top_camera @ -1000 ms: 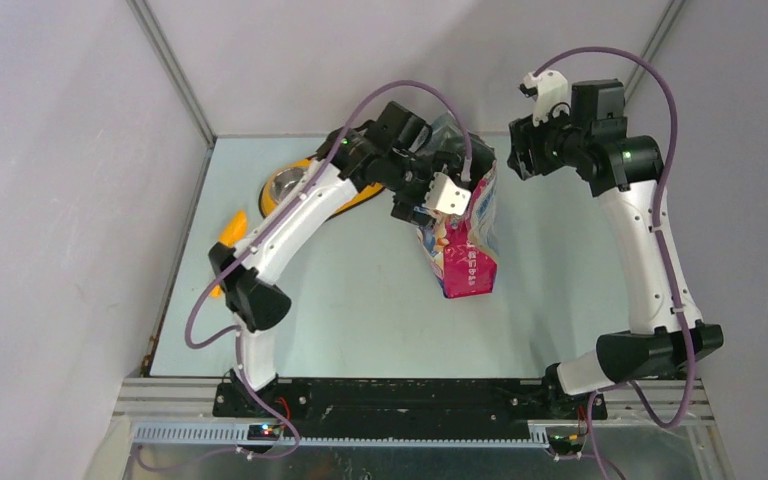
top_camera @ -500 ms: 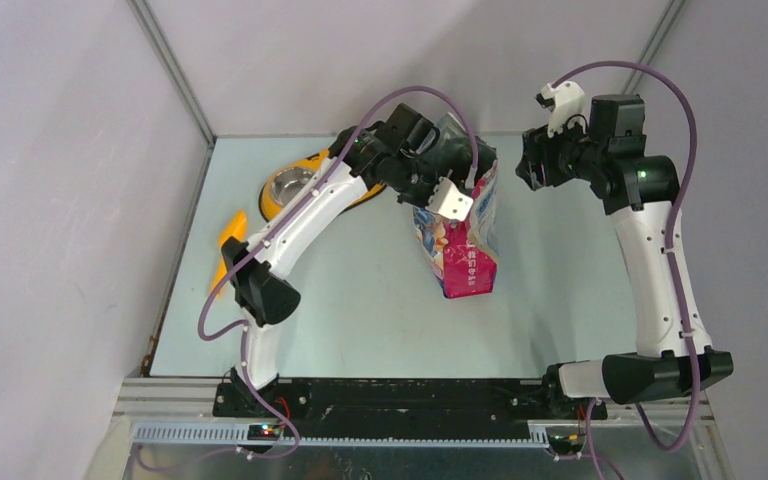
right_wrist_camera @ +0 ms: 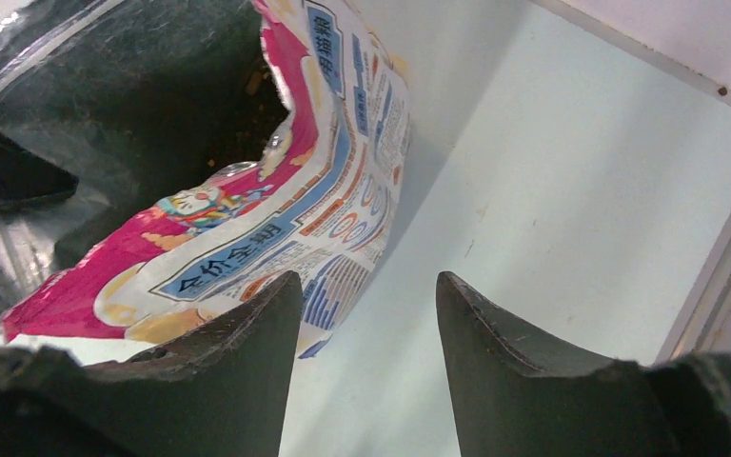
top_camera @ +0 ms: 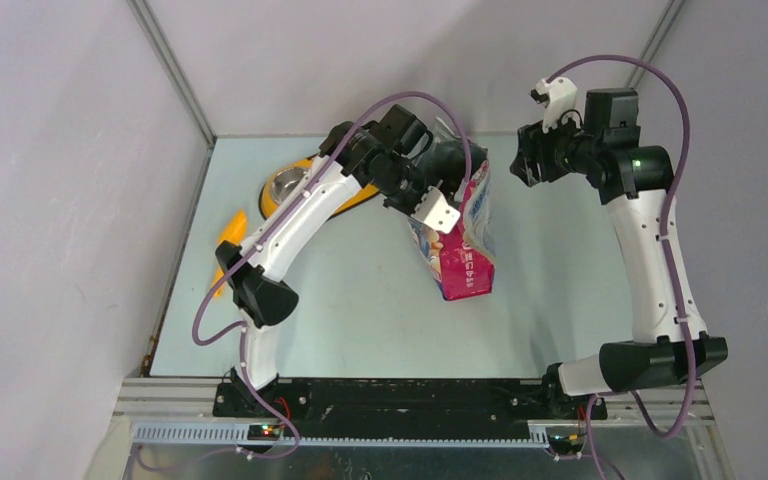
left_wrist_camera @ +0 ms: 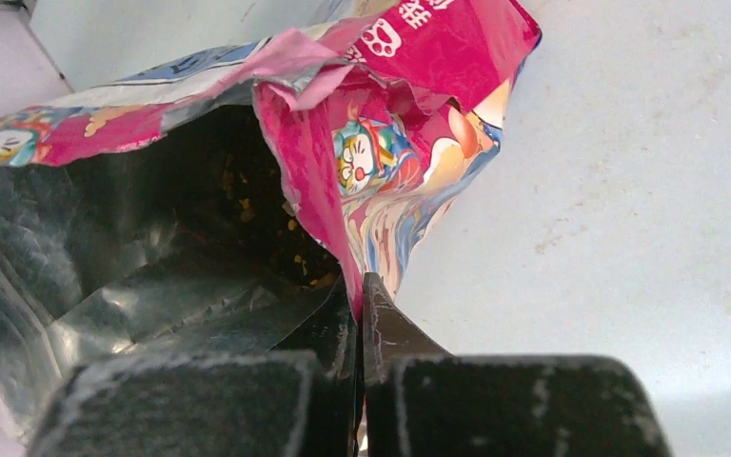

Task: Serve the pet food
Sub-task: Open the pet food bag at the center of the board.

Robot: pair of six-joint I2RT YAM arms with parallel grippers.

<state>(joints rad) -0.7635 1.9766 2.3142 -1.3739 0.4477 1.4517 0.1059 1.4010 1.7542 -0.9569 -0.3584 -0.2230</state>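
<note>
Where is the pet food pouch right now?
In the top view the pouch sits mid-table, right of the yellow feeder, with its open rim pinched by the left gripper.

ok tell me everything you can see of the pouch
The pouch is glossy, crinkled film, pink and blue with cartoon animals and Chinese text, silvery inside. It stands leaning on the table, top open, brown kibble bits showing inside. The left end effector is shut on its pink rim; the right end effector is open beside it, not touching.
</note>
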